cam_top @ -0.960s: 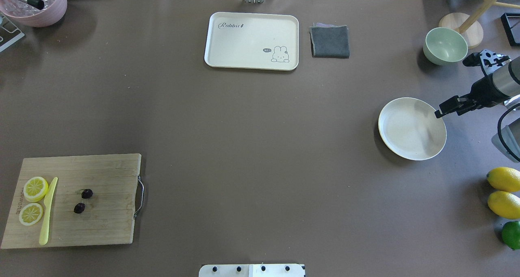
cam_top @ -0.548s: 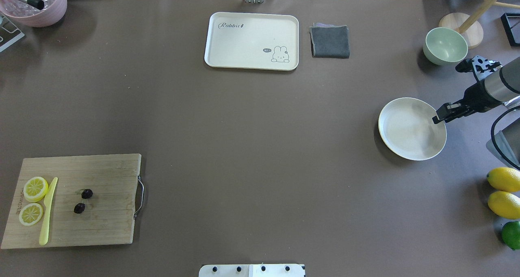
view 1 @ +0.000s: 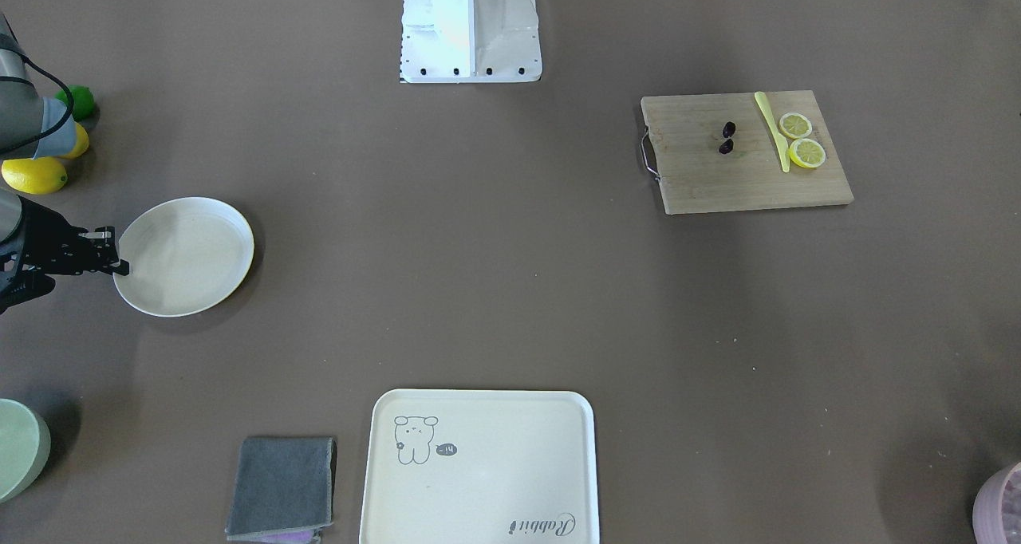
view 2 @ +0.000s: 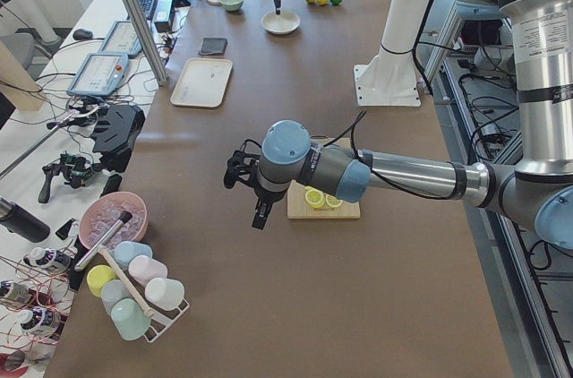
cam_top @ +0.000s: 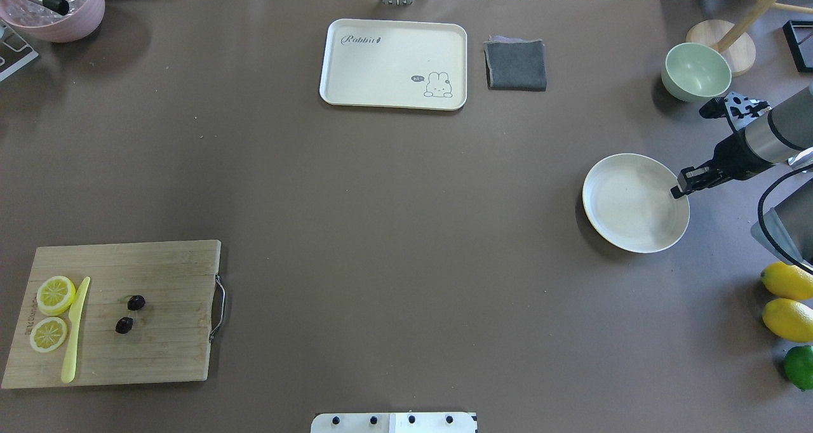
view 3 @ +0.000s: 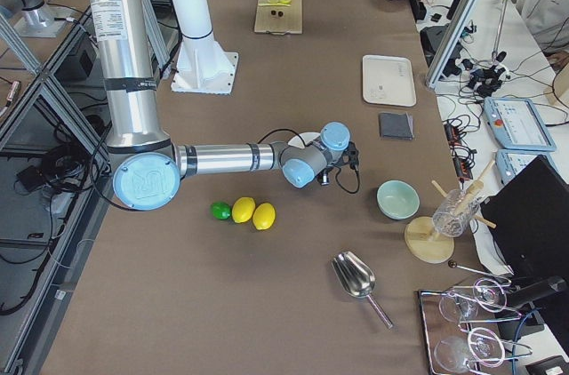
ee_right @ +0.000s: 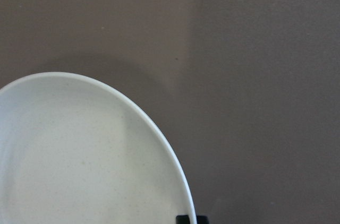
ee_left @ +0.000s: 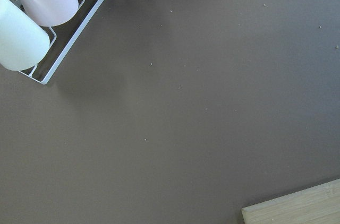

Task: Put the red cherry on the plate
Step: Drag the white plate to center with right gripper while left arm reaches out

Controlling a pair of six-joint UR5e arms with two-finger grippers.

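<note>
The red cherry (cam_top: 136, 303) is a pair of tiny dark fruits lying on the wooden cutting board (cam_top: 171, 350) at the near left, also visible from the front (view 1: 729, 130). The round cream plate (cam_top: 625, 204) sits at the far right, unloaded. My right gripper (cam_top: 677, 190) is down at its right rim, and in the right wrist view its black fingertips (ee_right: 186, 218) pinch that rim (ee_right: 159, 134). My left gripper (view 2: 260, 215) shows only in the left side view, hovering over bare table beside the board; I cannot tell its state.
Two lemon slices (cam_top: 55, 294) and a yellow knife (cam_top: 75, 328) share the board. A rabbit tray (cam_top: 394, 63) and grey cloth (cam_top: 516, 65) lie at the back, a green bowl (cam_top: 696, 71) near the plate, lemons and a lime (cam_top: 787, 319) at the right edge.
My right gripper has come down and leftward onto the plate's right rim. The plate has slid a little to the left. The cherries have not moved.
</note>
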